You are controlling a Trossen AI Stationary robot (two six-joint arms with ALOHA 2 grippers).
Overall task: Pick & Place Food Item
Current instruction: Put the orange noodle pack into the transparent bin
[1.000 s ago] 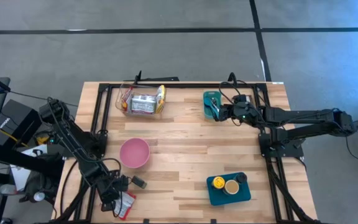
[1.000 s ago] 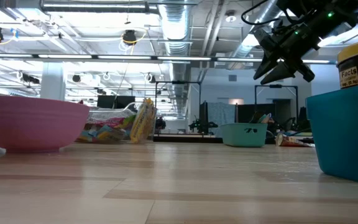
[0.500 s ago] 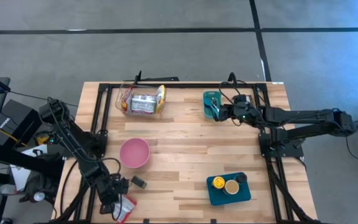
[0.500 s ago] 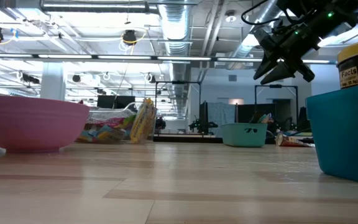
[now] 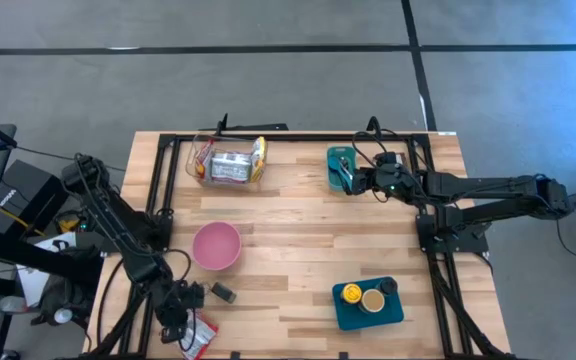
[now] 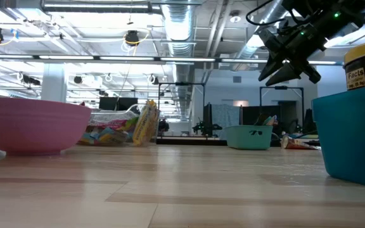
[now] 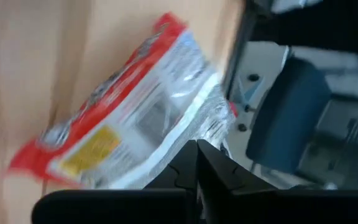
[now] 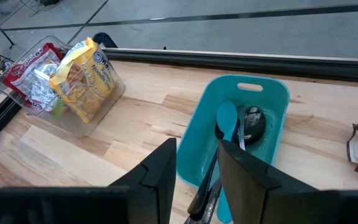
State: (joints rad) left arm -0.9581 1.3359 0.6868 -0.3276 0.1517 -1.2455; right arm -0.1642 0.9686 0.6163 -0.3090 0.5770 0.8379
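Observation:
A red-and-white food packet lies at the table's near left corner, with my left gripper shut on it. A pink bowl stands just beyond it toward the table's middle. My right gripper waits open at the far right, above a teal tray of utensils, touching nothing. My left gripper pinches the packet's clear crimped edge between its two shut fingers, slanting down from the table's left side. The rest of the packet spreads out past the fingertips over the wood. I cannot tell whether it is clear of the table.
A clear container of food packets stands at the far left. A teal bin with cans stands near right. A small dark object lies beside the bowl. Black frame rails run along the table's left, right and far sides.
My left gripper has rolled a little at the near left corner, and the packet has shifted slightly with it.

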